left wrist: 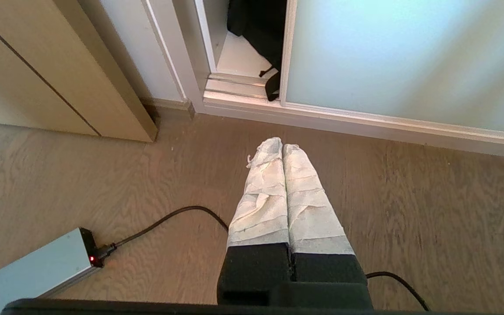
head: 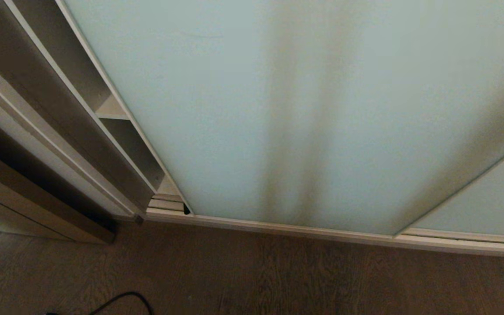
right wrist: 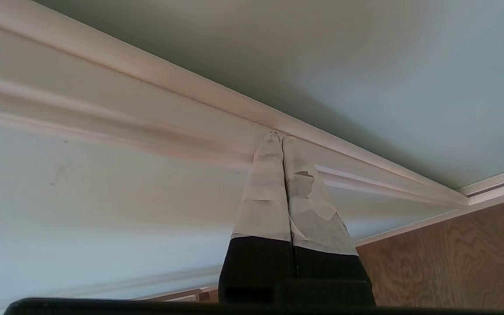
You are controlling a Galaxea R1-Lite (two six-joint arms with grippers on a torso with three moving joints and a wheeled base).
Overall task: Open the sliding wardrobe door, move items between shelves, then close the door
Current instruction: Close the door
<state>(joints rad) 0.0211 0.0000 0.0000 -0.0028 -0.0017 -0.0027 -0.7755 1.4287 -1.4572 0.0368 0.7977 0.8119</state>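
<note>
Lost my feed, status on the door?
Right hand shut, tips at the door frame. Left hand shut, parked. Door nearly closed; bag strap in gap.

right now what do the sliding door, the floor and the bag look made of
Sliding wardrobe door: apparently frosted pale blue-green glass, matte and blurring shadows, in a slim cream-white frame.
Floor: wood or wood-look board, grain visible.
Black bag: soft fabric, slumped, with a strap trailing.

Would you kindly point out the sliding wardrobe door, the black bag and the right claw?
sliding wardrobe door (head: 234, 100): head view, frosted glass.
black bag (left wrist: 260, 26): left wrist view, fabric body.
right claw (right wrist: 279, 136): right wrist view, shut fingertips.
</note>
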